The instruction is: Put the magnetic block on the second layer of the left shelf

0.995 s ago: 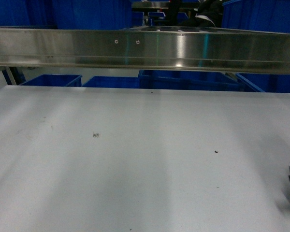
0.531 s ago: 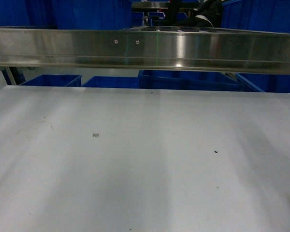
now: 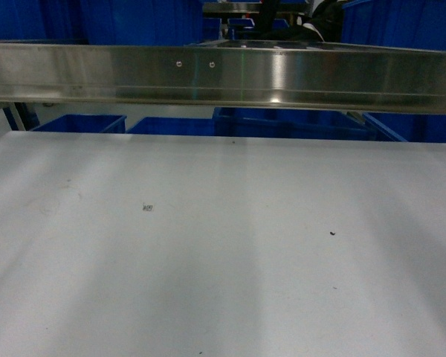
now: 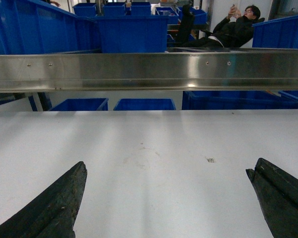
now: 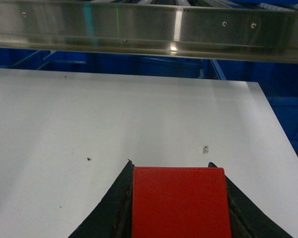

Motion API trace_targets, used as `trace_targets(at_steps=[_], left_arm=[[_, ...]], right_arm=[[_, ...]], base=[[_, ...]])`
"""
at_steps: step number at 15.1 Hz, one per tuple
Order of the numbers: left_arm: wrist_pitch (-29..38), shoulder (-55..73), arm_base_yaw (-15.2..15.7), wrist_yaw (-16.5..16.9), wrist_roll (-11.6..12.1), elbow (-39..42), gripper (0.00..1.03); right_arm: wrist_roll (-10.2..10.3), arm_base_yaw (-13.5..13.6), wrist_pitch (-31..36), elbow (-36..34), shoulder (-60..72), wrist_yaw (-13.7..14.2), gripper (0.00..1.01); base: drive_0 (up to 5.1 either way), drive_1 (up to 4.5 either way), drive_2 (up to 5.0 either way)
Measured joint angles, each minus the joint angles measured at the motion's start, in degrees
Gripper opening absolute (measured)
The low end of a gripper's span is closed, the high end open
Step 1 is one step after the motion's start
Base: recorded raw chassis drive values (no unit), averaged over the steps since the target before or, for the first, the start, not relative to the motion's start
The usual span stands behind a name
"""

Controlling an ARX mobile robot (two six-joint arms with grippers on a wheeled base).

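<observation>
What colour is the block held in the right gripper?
Bright red: the magnetic block, best seen in the right wrist view.

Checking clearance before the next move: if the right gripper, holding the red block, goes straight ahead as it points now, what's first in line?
Bare white tabletop lies ahead of the right gripper, shut on the magnetic block. The first obstacle looks like the steel rail across the far edge, with blue bins behind. Whether the gripper would pass under it is unclear.

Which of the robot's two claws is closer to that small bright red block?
Right. The right gripper grips the small bright red block between its fingers; the left gripper is open and empty.
</observation>
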State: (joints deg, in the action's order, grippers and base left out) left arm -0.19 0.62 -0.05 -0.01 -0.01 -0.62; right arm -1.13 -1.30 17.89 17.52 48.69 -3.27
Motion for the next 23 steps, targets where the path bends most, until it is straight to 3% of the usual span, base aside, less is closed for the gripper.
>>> trace_targets(at_steps=[10,23], left_arm=[[0.0,0.0,0.0,0.0,0.0,0.0,0.98],[-0.02,0.0,0.02,-0.02,0.0,0.0,0.98]], right_arm=[[-1.49,0.11,-1.42,0.0,-1.18,-1.46,0.33],[-1.49,0.13,-1.44,0.09,-1.51,-1.53,0.33]], base=[[0.0,0.0,0.0],[-4.9,2.54,2.5]])
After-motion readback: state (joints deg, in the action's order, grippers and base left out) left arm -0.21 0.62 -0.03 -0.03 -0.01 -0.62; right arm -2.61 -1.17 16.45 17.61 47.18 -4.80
